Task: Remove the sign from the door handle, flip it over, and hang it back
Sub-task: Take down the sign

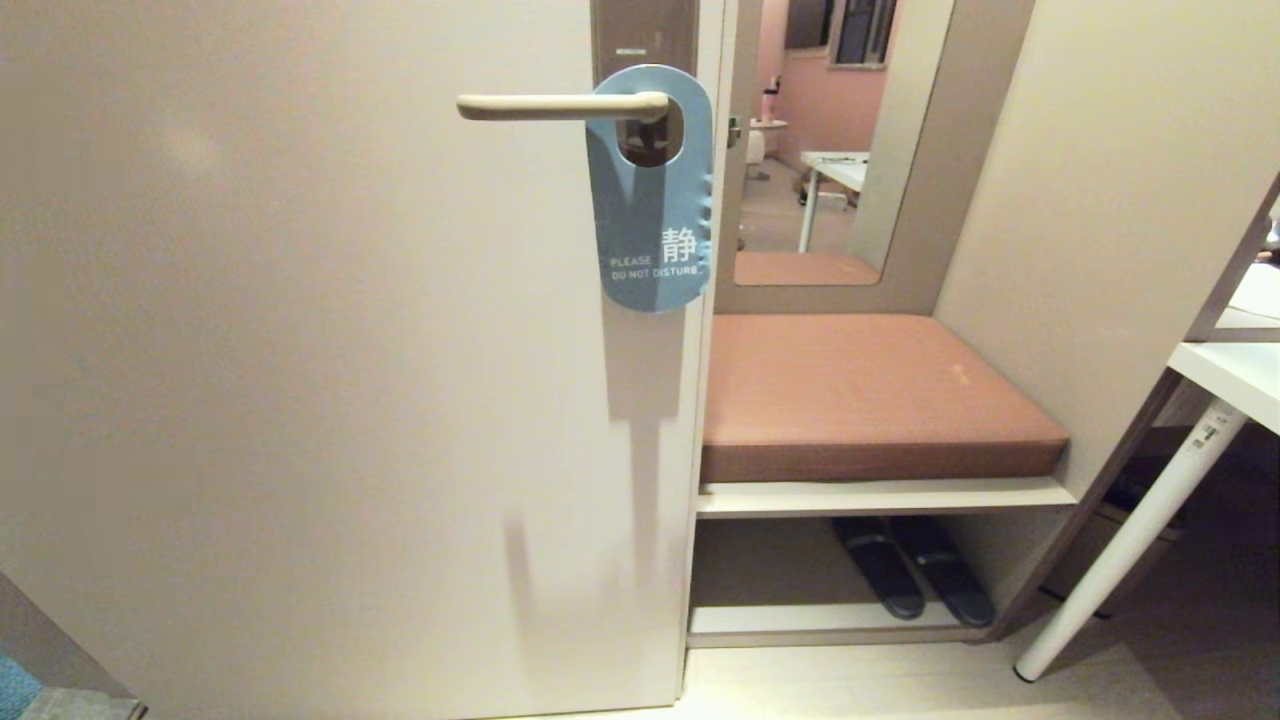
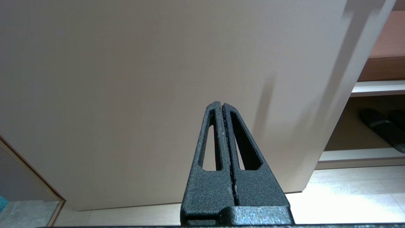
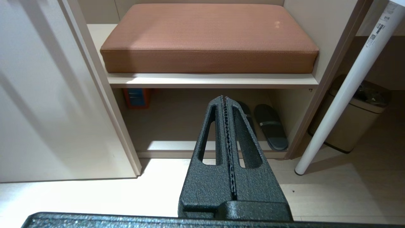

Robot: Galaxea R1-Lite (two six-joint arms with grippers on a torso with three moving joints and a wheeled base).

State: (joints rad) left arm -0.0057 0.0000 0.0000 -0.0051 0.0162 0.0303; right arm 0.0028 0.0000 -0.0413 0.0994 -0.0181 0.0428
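The sign [image 1: 652, 215] hangs blue side out, reading "PLEASE DO NOT DISTURB", by its hole on the cream door handle [image 1: 560, 106], a level lever on a brownish-grey backplate [image 1: 642, 35] near the door's right edge. Neither arm shows in the head view. My left gripper [image 2: 220, 104] is shut and empty, low down and facing the lower part of the door. My right gripper [image 3: 224, 97] is also shut and empty, low down and pointing at the open shelf under the bench. Both are well below the sign.
Right of the cream door [image 1: 300, 400] stands a bench with a brown cushion [image 1: 860, 390] and dark slippers [image 1: 915, 580] on the shelf beneath. A white table leg [image 1: 1130, 540] slants at the far right, with a bin [image 3: 354, 117] behind it. A mirror [image 1: 830, 140] is above the bench.
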